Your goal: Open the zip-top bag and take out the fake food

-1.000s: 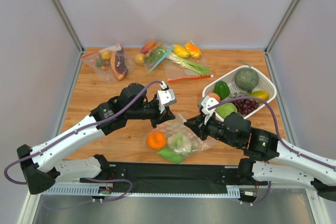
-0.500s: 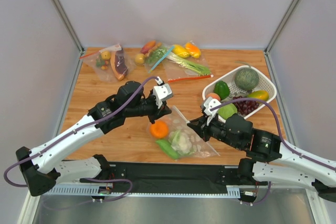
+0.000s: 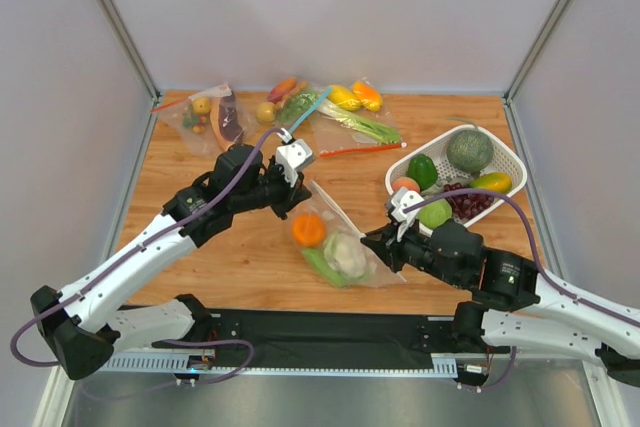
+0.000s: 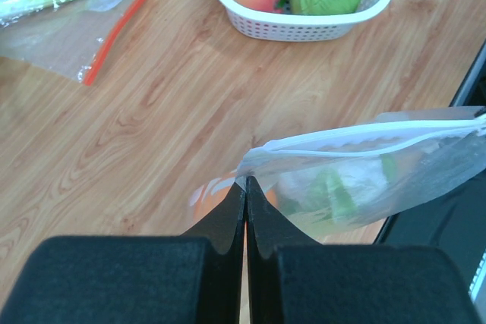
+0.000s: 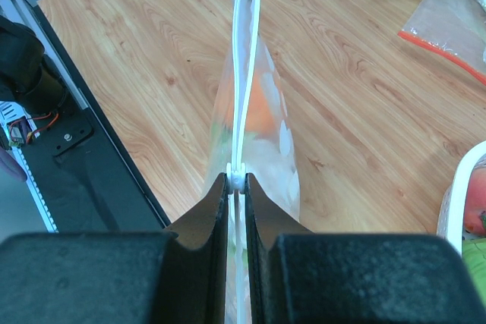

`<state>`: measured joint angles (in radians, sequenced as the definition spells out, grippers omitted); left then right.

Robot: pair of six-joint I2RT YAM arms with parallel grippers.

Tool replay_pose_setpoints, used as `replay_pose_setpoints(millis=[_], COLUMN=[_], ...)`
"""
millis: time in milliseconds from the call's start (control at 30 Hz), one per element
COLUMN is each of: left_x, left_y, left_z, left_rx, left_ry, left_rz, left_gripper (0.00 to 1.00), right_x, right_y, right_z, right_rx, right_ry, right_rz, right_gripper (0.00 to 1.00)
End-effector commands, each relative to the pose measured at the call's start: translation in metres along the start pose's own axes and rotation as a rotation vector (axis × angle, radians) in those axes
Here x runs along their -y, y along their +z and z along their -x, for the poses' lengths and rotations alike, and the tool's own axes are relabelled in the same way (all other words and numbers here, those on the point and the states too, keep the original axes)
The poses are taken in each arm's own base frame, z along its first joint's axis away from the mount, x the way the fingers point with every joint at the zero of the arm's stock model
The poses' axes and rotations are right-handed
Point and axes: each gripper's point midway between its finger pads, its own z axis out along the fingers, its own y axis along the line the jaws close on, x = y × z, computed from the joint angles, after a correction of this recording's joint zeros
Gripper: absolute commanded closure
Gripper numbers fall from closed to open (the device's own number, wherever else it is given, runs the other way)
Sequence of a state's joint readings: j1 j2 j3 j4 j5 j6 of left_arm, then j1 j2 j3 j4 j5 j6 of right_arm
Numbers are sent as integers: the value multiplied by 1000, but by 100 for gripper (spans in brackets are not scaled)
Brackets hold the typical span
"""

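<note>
the zip-top bag (image 3: 350,239) is held up over the near middle of the table (image 3: 200,247), with the orange (image 3: 308,229), cauliflower (image 3: 347,254) and green piece (image 3: 322,265) sagging in its belly. its zip strip (image 5: 247,51) is the long axis, running from far-left to near-right, and looks sealed. the left gripper (image 4: 245,184) is clamped flat on the far-left corner, and the right gripper (image 5: 238,180) is pinched on the strip's near-right end. the right arm is nearer, so we judge the opening must run along this line.
</note>
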<state>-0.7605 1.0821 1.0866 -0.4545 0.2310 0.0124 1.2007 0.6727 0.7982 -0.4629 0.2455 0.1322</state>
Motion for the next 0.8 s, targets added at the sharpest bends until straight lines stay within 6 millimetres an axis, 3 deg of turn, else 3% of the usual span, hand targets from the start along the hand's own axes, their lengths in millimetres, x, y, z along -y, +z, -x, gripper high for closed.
replay_pose_setpoints(millis=[0, 467, 767], left_x=[-28, -77, -96], left_y=[-5, -15, -19], left_z=[5, -2, -8], left_rx=[15, 10, 5], left_ry=[-23, -132, -189], left_rz=[117, 261, 307], left_gripper=[100, 100, 100], right_x=[2, 9, 15], right_y=[-6, -17, -23], right_z=[3, -5, -11], right_rx=[21, 12, 9], right_ry=[23, 38, 51], right_rz=[-7, -30, -49], right_gripper=[100, 100, 100])
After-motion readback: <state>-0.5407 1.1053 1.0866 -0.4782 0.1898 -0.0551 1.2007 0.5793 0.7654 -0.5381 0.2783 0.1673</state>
